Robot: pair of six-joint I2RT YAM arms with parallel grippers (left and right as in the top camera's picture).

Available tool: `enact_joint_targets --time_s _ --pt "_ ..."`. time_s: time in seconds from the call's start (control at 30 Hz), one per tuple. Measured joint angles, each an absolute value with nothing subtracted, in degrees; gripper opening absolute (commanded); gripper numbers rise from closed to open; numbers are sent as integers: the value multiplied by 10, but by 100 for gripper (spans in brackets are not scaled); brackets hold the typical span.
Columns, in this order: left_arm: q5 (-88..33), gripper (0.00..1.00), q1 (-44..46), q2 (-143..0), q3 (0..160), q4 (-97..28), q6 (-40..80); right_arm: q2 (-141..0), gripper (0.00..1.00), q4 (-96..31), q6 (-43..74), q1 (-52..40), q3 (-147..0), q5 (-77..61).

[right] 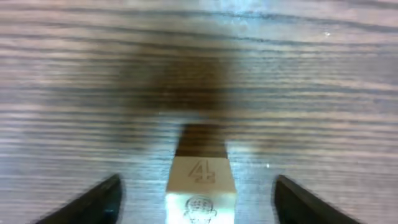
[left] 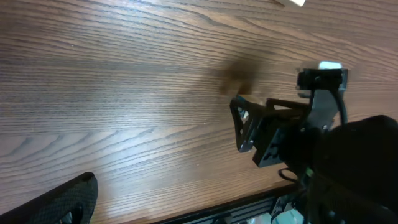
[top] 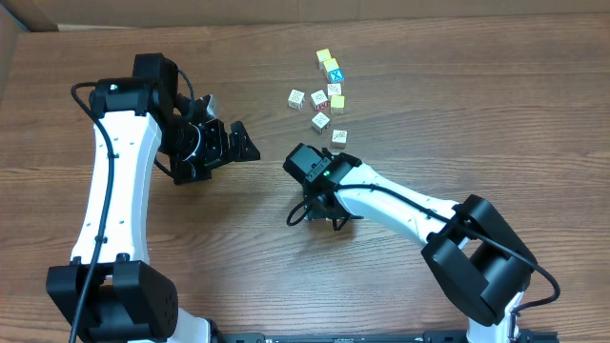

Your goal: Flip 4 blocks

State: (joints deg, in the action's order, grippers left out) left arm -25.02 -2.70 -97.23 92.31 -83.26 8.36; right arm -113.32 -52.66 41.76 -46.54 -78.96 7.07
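A cream block (right: 200,186) with an embossed "4" on a side face rests on the wooden table. It sits between the spread fingers of my right gripper (right: 199,208), and table shows on both sides of it, so neither finger (right: 93,202) touches it. In the overhead view the right gripper (top: 322,217) points down near the table's middle and hides this block. Several more blocks (top: 321,121) lie in a loose cluster further back, one with a blue face (top: 334,75). My left gripper (top: 229,124) hovers open and holds nothing, to the left of the cluster.
Yellow-topped cubes (top: 324,57) sit at the back of the cluster. In the left wrist view, the right arm's gripper (left: 267,134) stands over the table near the front edge (left: 205,208). A cardboard flap (top: 14,48) borders the far left corner.
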Motion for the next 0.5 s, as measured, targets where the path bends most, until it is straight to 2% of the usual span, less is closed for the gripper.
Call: enact_joint_targets --time_s 0.1,0.3,0.5 --pt "-250 100 -27 -972 923 -832 84 -1133 99 -559 401 -453 -829 67" --pt "-248 100 -27 -972 923 -832 84 -1133 100 -597 381 -395 -922 68" --pt "-248 100 -27 -972 923 -832 84 -1133 100 -549 375 -316 -964 68"
